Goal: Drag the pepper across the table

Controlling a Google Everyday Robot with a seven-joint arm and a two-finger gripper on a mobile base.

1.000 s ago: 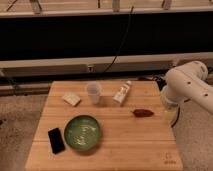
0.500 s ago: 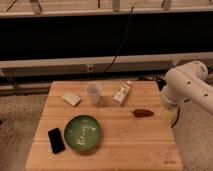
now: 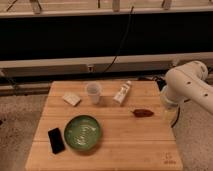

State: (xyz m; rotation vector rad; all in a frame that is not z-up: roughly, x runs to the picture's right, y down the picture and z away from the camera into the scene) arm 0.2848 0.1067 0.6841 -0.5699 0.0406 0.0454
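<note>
Light wooden butcher-block table (image 3: 130, 145), square and laid in plank strips, fills the lower part of the camera view and carries a small mark (image 3: 170, 160) near its front right corner. A white, rounded robot arm (image 3: 187, 87) bulks just off the table's right edge. The gripper is hidden at the arm's lower end beside that edge. Its jaws stand spread wide with nothing in them.

A round green bowl (image 3: 82, 118) sits on the front left part of the table, with a flat black phone (image 3: 56, 140) just beside it on the left. Behind the bowl stands an upright white cup (image 3: 93, 93). A small white bottle (image 3: 122, 93) lies tilted to the right of the cup, and a pale rectangular block (image 3: 71, 99) lies to its left.

The small dark red-brown pepper (image 3: 143, 113) lies flat on the table's right side, near the right edge and the arm, in front of the bottle. Its long axis runs roughly left to right, parallel to the front edge. The thinner end appears to point left, toward the table's middle.
</note>
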